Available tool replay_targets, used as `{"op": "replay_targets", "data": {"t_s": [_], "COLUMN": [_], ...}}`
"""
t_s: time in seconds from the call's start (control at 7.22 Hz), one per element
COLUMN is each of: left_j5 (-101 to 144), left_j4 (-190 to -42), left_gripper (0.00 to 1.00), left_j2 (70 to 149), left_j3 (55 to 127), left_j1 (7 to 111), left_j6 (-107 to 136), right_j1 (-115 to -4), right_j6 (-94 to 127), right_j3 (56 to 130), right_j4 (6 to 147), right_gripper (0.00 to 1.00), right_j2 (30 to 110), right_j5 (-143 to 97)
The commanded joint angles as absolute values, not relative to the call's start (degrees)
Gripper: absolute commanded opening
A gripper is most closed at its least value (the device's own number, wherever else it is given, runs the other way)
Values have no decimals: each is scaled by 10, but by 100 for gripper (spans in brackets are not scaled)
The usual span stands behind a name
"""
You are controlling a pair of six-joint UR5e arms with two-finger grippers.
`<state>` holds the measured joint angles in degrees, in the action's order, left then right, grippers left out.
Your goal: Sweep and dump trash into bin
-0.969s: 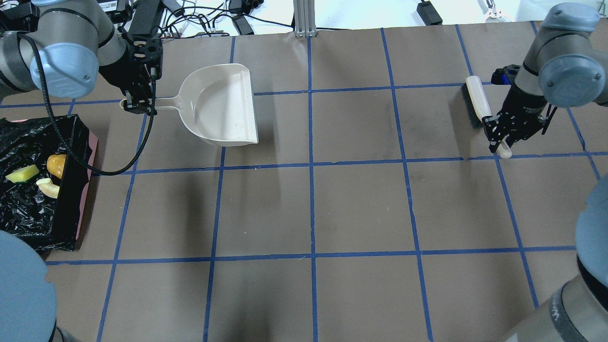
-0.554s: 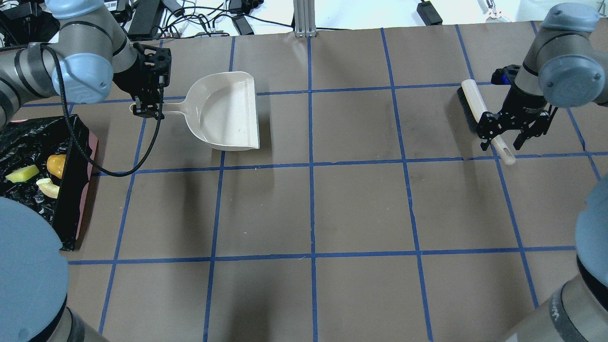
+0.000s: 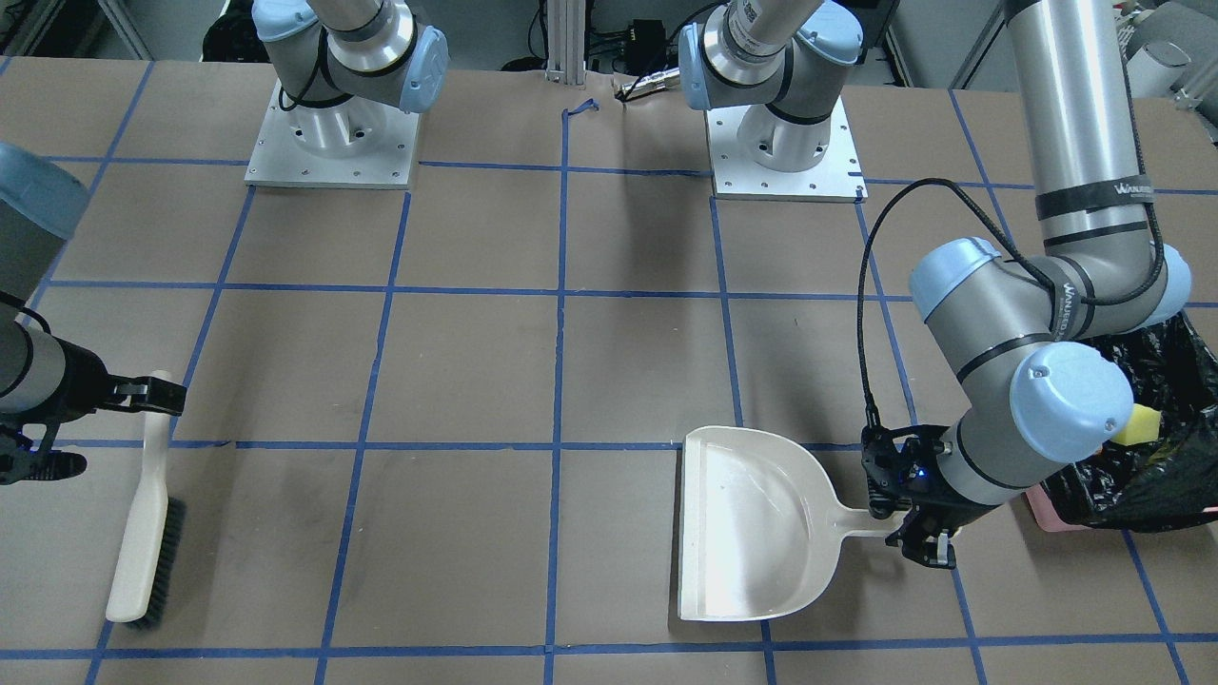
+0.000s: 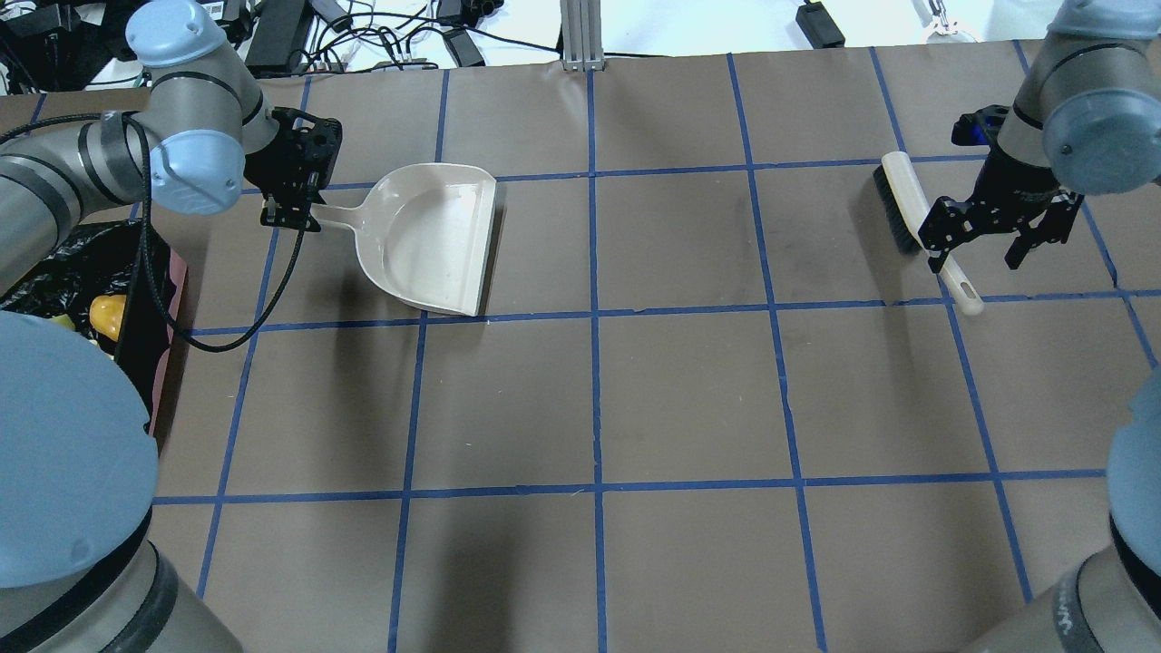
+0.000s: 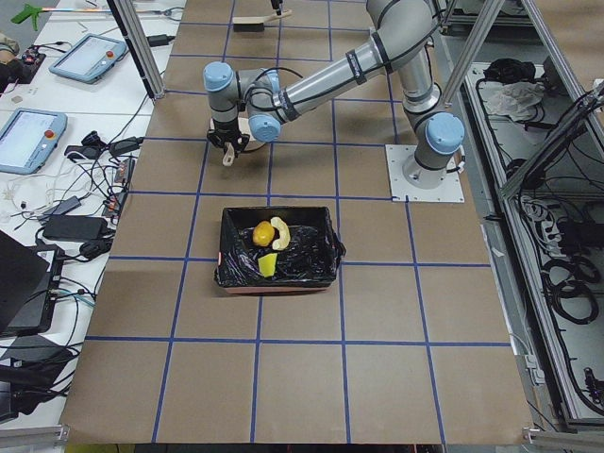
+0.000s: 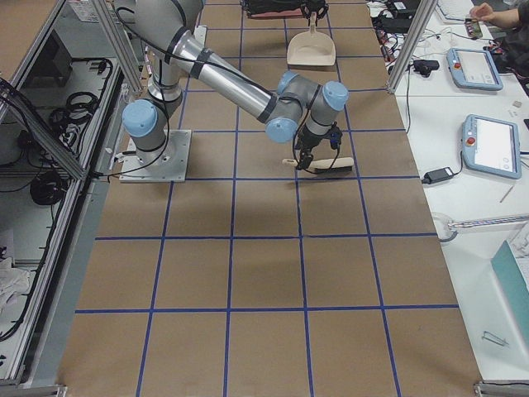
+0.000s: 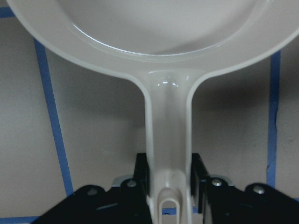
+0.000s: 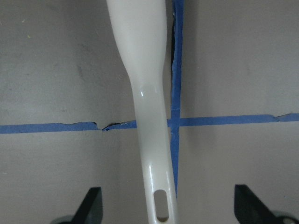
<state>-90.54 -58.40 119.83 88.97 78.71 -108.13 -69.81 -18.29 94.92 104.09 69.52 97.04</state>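
The bin [image 5: 321, 264], lined with black plastic, holds the trash: a golden-brown lump [image 5: 263, 233], a cream crescent [image 5: 281, 231] and a yellow-green wedge [image 5: 268, 265]. In the overhead view the bin [image 4: 131, 290] sits at the left edge, mostly behind my arm. My left gripper [image 4: 290, 216] is shut on the handle of the empty beige dustpan [image 4: 431, 240], also seen in the left wrist view [image 7: 163, 28]. My right gripper [image 4: 978, 245] is open, its fingers astride the handle of the brush [image 4: 907, 199], which lies on the table. The right wrist view shows that handle [image 8: 149, 93] untouched between the wide fingers.
Brown paper with a blue tape grid covers the table [image 4: 689, 390]. Cables and power bricks [image 4: 381, 36] lie beyond the far edge. A metal post [image 4: 577, 32] stands at the far middle. The two arm bases [image 3: 333, 143] are at the robot side.
The right gripper opened and let go of the brush, which now lies on the table. The left arm lowered the dustpan, staying near the bin.
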Motion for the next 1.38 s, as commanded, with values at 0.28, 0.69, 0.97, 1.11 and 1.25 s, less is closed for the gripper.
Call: {"op": "replay_targets", "data": {"t_s": [0.28,0.69,0.97,1.11,1.25], "left_j5": [-909,-907,-904,-901,-901], "left_j4": [-573,-580,-624,-657,-701], "left_gripper": [28,96,96,96,96], "left_j2": [1210,1206,1174,1146,1112], "left_j3": [889,882,876,875,875], "left_j1": [785,781,784,789,793], "left_j6": [-1078,-1054,-984,-920,-850], "right_j1": [-708,-804,-812,-813,-826], "right_j6": [-137,-100,-99,-99,-101], "right_j3": [947,934,933,933,933], "right_j4": [938,914,914,913,913], "right_gripper": [100,100,100,100,100], "right_j2": [850,925,925,928,942], "right_j5": [962,954,924,922,911]}}
